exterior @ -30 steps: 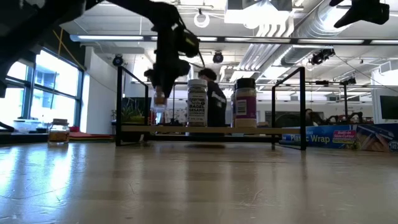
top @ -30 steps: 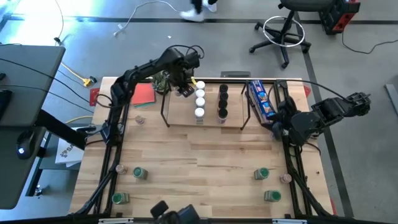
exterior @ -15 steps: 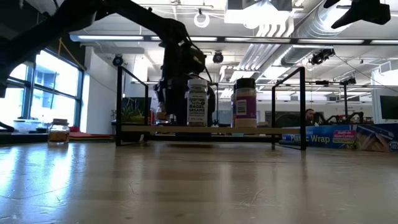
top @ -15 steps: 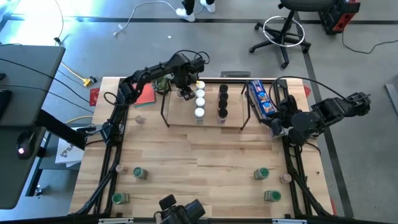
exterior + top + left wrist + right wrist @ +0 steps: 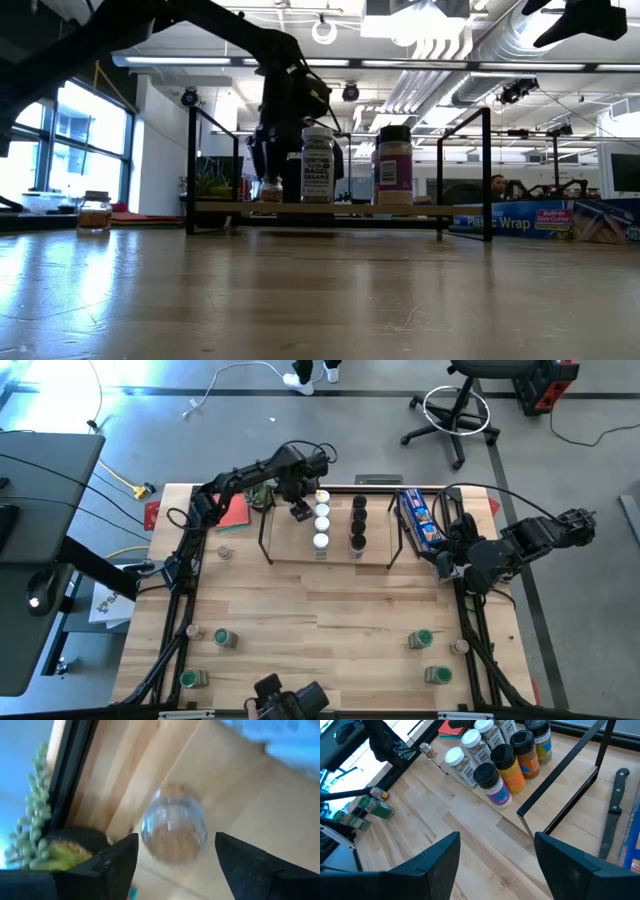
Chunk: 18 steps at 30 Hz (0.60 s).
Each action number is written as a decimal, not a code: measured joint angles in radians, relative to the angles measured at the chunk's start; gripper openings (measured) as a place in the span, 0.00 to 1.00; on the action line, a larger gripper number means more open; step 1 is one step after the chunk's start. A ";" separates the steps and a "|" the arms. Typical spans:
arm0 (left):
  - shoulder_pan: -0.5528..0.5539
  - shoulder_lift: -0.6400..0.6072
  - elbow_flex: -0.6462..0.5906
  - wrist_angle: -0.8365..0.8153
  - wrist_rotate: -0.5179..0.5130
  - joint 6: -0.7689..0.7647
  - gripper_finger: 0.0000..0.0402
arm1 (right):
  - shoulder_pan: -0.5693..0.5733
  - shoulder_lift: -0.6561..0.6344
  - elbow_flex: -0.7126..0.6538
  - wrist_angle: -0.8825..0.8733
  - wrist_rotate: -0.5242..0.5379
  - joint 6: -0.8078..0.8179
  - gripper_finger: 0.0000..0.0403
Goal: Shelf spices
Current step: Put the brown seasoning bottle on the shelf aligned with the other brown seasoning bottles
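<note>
Jar [image 5: 174,831] stands upright on the shelf [image 5: 300,545], directly under the left gripper [image 5: 299,508], jaws apart either side (not clamped). Right gripper [image 5: 446,560] waits open, farther off.

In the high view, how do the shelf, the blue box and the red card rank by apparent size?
1. The shelf, clearly the largest.
2. The blue box and the red card: similar; the left arm partly covers the card, so I do not rank them.
</note>
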 joint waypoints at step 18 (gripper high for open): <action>-0.179 -0.562 -0.117 -0.146 -0.099 -0.591 0.66 | 0.000 -0.013 0.000 -0.002 0.000 -0.183 0.62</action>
